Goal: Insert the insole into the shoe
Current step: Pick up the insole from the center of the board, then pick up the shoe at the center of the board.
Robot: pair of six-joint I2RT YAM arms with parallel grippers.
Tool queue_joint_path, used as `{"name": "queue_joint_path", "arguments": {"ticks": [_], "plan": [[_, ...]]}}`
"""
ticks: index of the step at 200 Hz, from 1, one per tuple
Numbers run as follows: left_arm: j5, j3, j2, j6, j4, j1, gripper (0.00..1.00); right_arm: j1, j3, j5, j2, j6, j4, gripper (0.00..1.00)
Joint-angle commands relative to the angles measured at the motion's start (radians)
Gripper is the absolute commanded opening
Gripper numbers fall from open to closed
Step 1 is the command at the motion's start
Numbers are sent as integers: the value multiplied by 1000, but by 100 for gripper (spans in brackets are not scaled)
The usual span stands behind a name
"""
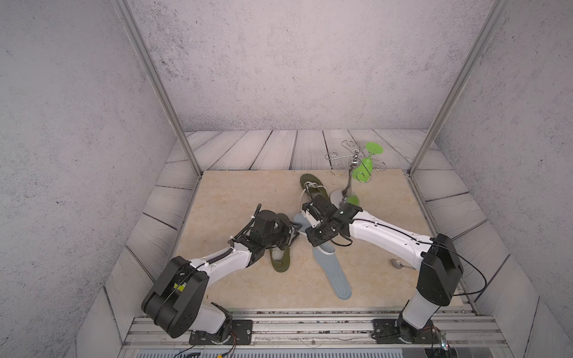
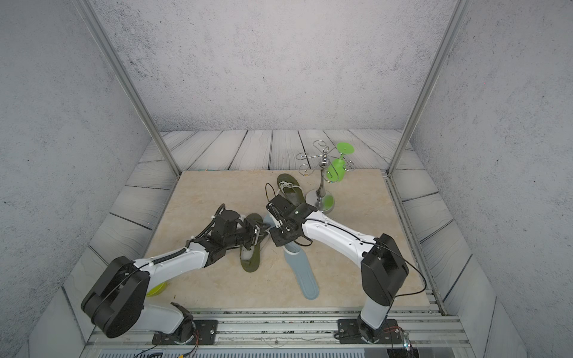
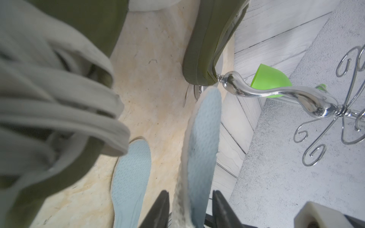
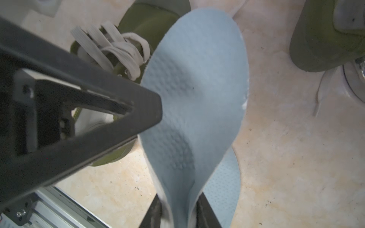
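Insole (image 4: 197,79) rides clear of the table (image 4: 286,158) between your arms. The right gripper (image 4: 178,213) pinches it around the middle, likely to steer the toe into the shoe (image 4: 150,21) just beside it, while the left gripper (image 3: 190,207) stands loosely open around it.
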Motion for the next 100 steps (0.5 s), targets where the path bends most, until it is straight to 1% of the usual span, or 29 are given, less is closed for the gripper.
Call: {"name": "queue_joint_path", "arguments": {"ticks": [1,13,21,37,58,70,84,100], "plan": [[-16,39,-49,54,-93,14,42,2,27,27,8,-12,-46,28],[-15,45,-62,92,-122,25,43,2,29,30,4,-15,-50,28],[-15,60,-73,135,-175,34,43,2,29,32,2,-16,-55,28],[-28,136,-100,297,-356,56,43,2,29,32,-3,-22,-68,28],[-106,286,-105,600,-642,63,42,0,27,33,-18,-25,-95,26],[-143,363,-87,779,-769,63,41,-2,23,33,-29,-22,-109,26],[-159,428,-70,973,-871,65,39,-10,10,33,-50,-18,-121,25],[-177,465,-63,1157,-951,65,39,-20,-10,35,-74,-14,-130,25]]}}
